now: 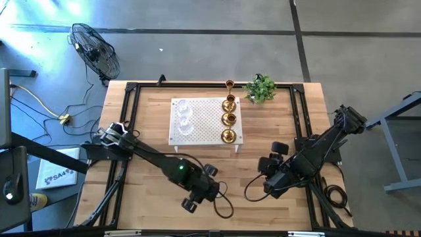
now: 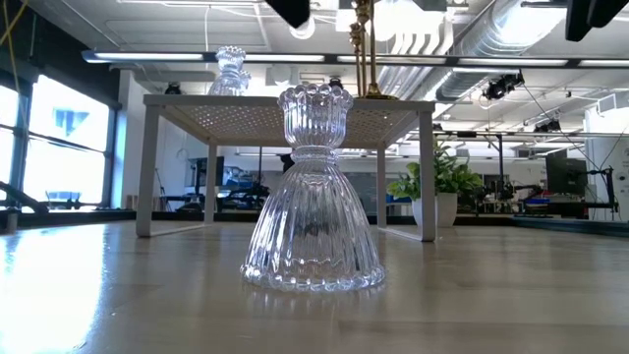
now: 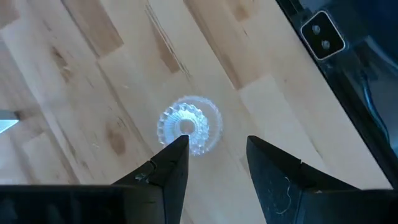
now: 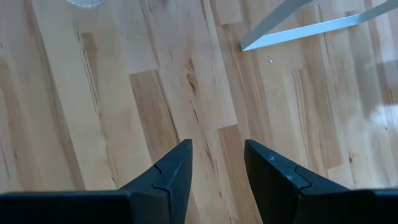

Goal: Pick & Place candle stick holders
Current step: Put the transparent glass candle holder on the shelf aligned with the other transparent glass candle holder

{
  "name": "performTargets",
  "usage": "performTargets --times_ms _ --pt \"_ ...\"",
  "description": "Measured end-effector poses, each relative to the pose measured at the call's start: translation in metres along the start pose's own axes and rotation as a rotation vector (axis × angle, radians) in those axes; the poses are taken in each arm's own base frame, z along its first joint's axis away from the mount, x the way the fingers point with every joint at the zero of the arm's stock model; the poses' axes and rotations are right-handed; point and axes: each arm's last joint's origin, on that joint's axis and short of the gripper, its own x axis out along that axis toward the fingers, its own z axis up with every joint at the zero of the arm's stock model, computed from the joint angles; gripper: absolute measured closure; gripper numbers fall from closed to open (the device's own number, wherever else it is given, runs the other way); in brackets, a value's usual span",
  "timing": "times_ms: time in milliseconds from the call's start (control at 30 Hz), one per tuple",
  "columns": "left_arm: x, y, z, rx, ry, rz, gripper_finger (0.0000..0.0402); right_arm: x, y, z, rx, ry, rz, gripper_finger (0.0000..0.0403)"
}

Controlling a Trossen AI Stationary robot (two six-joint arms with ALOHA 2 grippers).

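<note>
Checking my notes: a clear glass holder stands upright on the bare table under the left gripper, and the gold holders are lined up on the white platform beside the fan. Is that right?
One thing is wrong: the gold holders on the platform line up near the plant, not the fan, which stands off the table; the high view shows it. The glass holder stands under the left gripper.

Gold holders (image 1: 228,118) on white platform (image 1: 206,136); both tools nearby.

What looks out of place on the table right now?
One clear glass candle holder stands upright alone on the bare table, below the open left gripper, while the other holders sit on the white platform. Nothing looks tipped or broken.
</note>
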Motion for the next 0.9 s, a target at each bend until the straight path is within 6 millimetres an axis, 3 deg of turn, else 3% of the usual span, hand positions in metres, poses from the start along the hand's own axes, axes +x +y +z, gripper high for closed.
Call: performTargets --times_ms 433,733,900 --pt "0.038 0.000 -0.005 0.107 0.091 -0.023 0.0245 0.000 0.001 0.002 -0.004 -0.026 0.001 0.0266" --pt "0.039 0.000 -0.004 0.124 0.084 -0.046 0.0245 0.000 0.002 0.002 0.001 -0.029 0.016 0.0266" --pt "0.039 0.011 -0.005 0.101 0.081 -0.070 0.0245 0.000 0.003 0.003 0.003 -0.035 0.018 0.0265"
